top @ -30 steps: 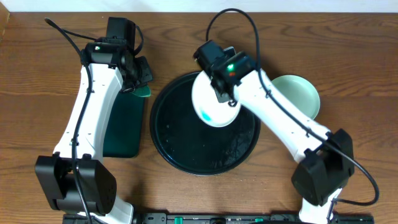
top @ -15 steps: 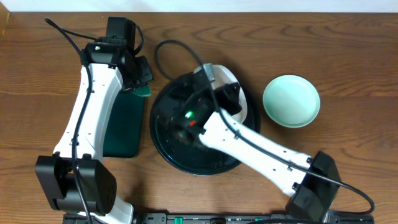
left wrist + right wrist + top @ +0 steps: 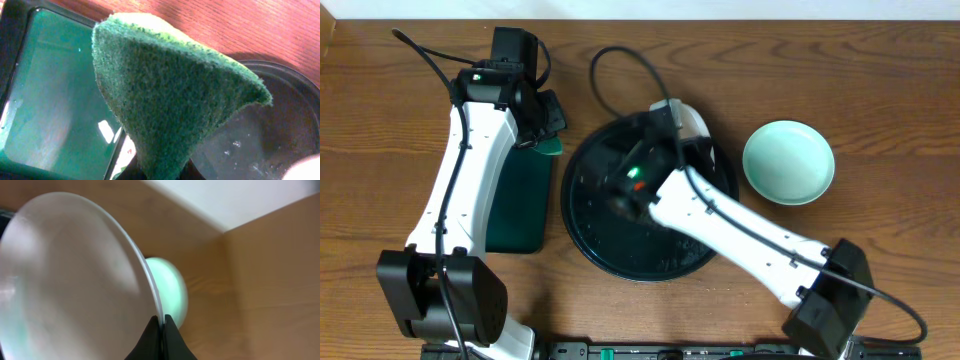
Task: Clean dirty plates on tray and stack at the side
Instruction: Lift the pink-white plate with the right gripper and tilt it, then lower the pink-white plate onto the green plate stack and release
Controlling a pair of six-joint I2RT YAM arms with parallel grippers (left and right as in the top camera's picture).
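Compared with the earlier frames, our right arm now lies across the tray. The right gripper is closed on a white plate by its rim, above the tray's far edge. Our left gripper clamps a green scouring pad. A mint plate rests to the right of the tray.

The right arm lay slantwise over the right half of the tray and blocked it. A tilted white plate hung at the tray's far rim, with a cable looping just beyond. The tray's left half stood open from above. The left arm and its sponge overhung the far end of the green tray. A mint plate sat right of the tray, with bare table far and right of it.
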